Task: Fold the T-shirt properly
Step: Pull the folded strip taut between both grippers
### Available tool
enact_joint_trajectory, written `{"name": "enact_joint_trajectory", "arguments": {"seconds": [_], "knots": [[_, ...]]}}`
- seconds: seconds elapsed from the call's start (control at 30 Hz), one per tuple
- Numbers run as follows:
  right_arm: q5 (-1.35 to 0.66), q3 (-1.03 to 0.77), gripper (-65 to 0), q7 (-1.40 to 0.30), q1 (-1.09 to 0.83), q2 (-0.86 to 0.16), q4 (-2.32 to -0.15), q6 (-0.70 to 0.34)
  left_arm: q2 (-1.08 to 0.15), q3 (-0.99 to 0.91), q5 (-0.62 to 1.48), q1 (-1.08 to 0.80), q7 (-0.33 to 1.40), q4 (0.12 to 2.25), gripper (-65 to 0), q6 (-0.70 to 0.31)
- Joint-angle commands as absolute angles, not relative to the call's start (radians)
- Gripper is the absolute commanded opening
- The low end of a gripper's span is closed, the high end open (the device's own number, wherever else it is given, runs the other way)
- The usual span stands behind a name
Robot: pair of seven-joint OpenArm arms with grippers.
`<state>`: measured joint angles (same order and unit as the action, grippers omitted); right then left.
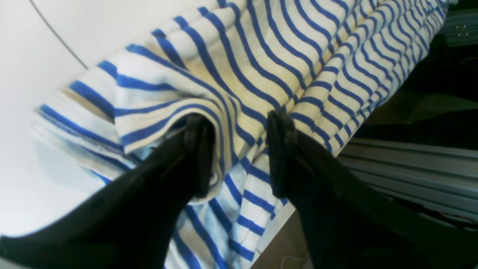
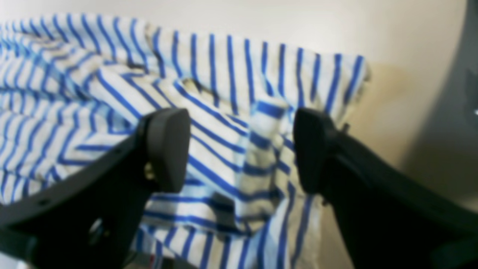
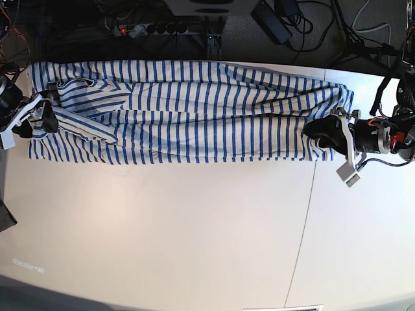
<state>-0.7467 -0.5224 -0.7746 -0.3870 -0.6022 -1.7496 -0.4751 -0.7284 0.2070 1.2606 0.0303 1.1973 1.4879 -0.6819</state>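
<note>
A power strip (image 3: pixel 155 27) is seen beyond the striped, folded T-shirt (image 3: pixel 194 110); cloth lies between both parted grippers, left gripper (image 1: pixel 239 153) and right gripper (image 2: pixel 241 149), ungripped.

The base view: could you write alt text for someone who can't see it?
A blue-striped white T-shirt lies stretched in a long folded band across the far side of a white table. The right gripper is at one end, the left gripper at the other, both open against the cloth.

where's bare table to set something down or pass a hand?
The white table is bare across the whole stretch below the blue-striped white cotton T-shirt. Crowded: the top strip, where the shirt spans nearly edge to edge, with the left gripper and right gripper at its ends.
</note>
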Motion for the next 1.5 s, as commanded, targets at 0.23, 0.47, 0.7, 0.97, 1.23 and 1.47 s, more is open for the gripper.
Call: {"name": "enact_joint_trajectory", "arguments": {"seconds": [0.23,0.47,0.7,0.97,1.23,1.47], "knots": [[-0.779,-0.537,-22.2,-0.749,-0.352,-0.595,-1.847,-0.546,-0.782,0.044,1.279,0.041,1.175,1.515,-32.2,-0.698],[-0.786,-0.537,-54.0,-0.76,-0.353,-0.595,-1.848,-0.546,-0.841,0.043,1.219,-0.014,1.107,1.515,-25.6,-0.698],[-0.786,-0.531,-65.0,-0.759,-0.353,-0.563,-1.847,-0.546,-0.843,0.043,1.211,-0.083,1.108,1.515,-25.6,-0.698],[-0.782,-0.476,-65.0,-0.756,-0.355,-0.523,-1.794,-0.546,-0.834,0.043,1.139,-0.135,1.105,1.499,-25.6,-0.698],[-0.782,-0.424,-65.0,-0.752,-0.355,-0.501,-1.749,-0.546,-0.78,0.043,1.144,-0.136,1.103,1.451,-25.6,-0.698],[-0.782,-0.419,-65.0,-0.753,-0.355,-0.496,-1.749,-0.546,-0.745,0.043,1.161,-0.136,1.104,1.444,-25.6,-0.698]]}}
